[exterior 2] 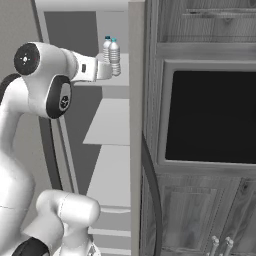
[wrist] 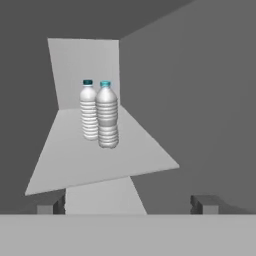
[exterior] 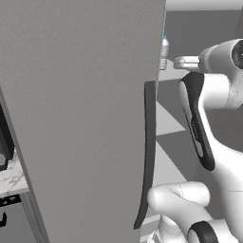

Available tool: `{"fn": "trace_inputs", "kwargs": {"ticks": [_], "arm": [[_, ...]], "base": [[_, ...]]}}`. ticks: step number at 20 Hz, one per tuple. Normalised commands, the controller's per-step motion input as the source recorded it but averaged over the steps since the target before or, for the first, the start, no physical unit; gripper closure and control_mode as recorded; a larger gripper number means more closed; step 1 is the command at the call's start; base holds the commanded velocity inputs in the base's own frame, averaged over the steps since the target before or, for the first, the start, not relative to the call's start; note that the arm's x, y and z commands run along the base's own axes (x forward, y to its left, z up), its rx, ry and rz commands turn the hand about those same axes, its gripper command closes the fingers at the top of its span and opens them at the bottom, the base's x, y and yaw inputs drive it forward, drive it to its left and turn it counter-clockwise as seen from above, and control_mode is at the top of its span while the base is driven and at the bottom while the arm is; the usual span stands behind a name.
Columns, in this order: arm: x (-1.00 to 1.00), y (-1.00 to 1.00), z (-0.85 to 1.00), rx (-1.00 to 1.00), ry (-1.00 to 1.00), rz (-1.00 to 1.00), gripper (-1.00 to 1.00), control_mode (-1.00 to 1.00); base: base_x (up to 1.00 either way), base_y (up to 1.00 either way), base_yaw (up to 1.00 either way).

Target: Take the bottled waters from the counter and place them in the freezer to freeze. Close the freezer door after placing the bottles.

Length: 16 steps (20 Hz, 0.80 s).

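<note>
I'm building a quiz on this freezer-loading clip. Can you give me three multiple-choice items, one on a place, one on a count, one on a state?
1. Where do the bottled waters stand?
A. in the sink
B. on a freezer shelf
C. on the floor

2. How many bottles are on that shelf?
A. one
B. two
C. three

3. How is the gripper?
A. open, holding nothing
B. shut on a bottle
C. shut on the door handle

Answers:
1 B: the hand view shows them upright on a grey shelf inside the freezer.
2 B: two capped bottles stand side by side.
3 A: the fingertips stand wide apart, short of the bottles.
</note>
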Motion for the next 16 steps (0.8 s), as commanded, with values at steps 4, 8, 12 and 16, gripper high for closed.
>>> {"fn": "trace_inputs", "kwargs": {"ticks": [4, 8, 12, 16], "arm": [[-0.99, 0.00, 0.00, 0.05, 0.00, -0.04, -1.00, -1.00], [-0.96, 0.00, -0.01, 0.08, 0.01, -0.03, -1.00, -1.00], [-0.81, 0.00, -0.18, 0.11, 0.04, 0.00, -1.00, -1.00], [-0.85, 0.06, -0.14, 0.10, 0.00, 0.00, -1.00, -1.00]], "base": [[0.00, 0.00, 0.00], [0.00, 0.00, 0.00], [0.00, 0.00, 0.00], [0.00, 0.00, 0.00]]}}
